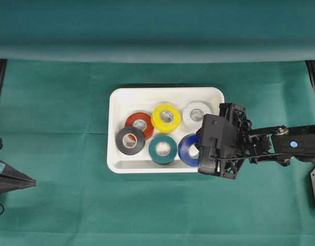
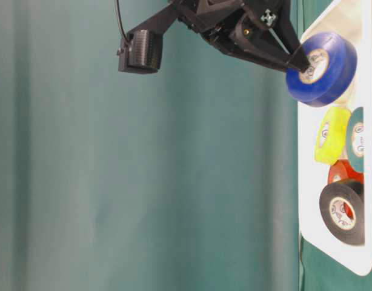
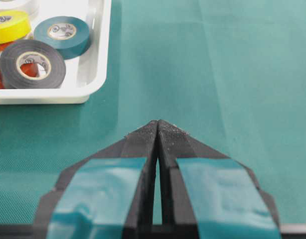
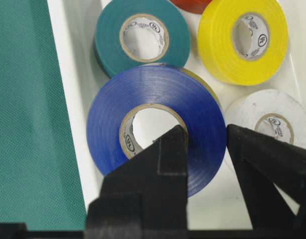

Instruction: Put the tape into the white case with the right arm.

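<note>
The blue tape [image 1: 189, 148] [image 2: 322, 68] [image 4: 153, 104] is over the right front part of the white case [image 1: 116, 102] [image 4: 68, 59], tilted and slightly raised above its floor. My right gripper [image 4: 205, 134] [image 2: 298, 60] is shut on the roll's wall. One finger is inside the core and the other outside. In the overhead view the black wrist hides the fingers. My left gripper [image 1: 32, 181] [image 3: 158, 122], with light-blue patches, rests shut and empty at the far left of the cloth, well away from the case [image 3: 93, 74].
Inside the case lie a red roll [image 1: 139, 123], a yellow roll [image 1: 166, 118], a white roll [image 1: 197, 115], a black roll [image 1: 130, 140] and a green roll [image 1: 163, 148]. Green cloth covers the table around the case.
</note>
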